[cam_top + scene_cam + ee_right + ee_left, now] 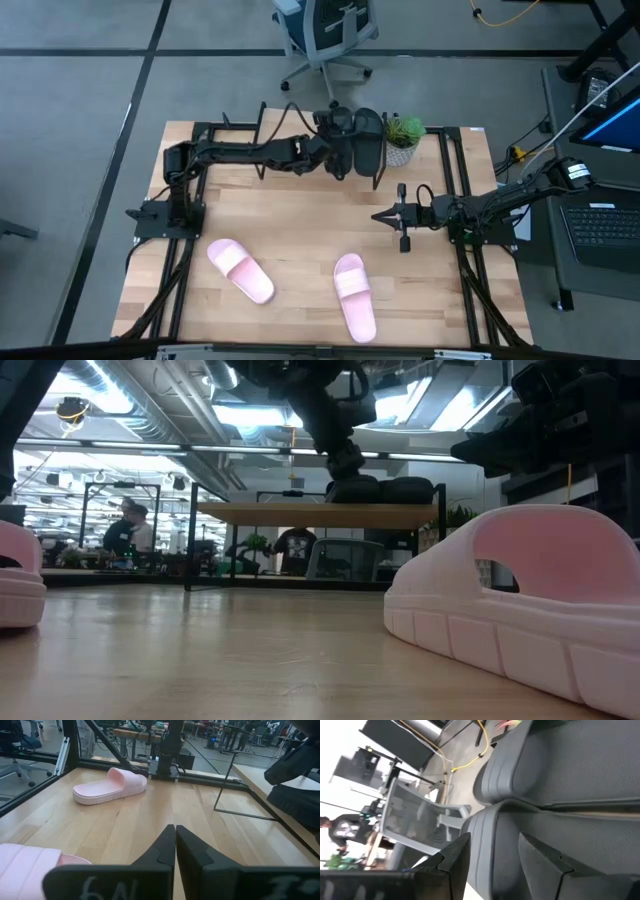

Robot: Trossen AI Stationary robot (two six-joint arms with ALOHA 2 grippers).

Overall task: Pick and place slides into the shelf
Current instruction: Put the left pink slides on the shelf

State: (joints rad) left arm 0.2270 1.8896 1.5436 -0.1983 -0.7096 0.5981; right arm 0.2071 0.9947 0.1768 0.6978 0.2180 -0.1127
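High view, left to right: the left hand (345, 150) reaches over the shelf (300, 135) at the counter's (300, 230) far edge, its fingers spread and released around the 2 black slides (360, 140), which lie side by side on the plank, probably just set down there. 2 pink slides, one (240, 270) left and one (354, 296) right, lie on the near counter, still to be shelved. The right hand (380, 216) waits clenched and empty above the counter between the shelf and the pink pair.
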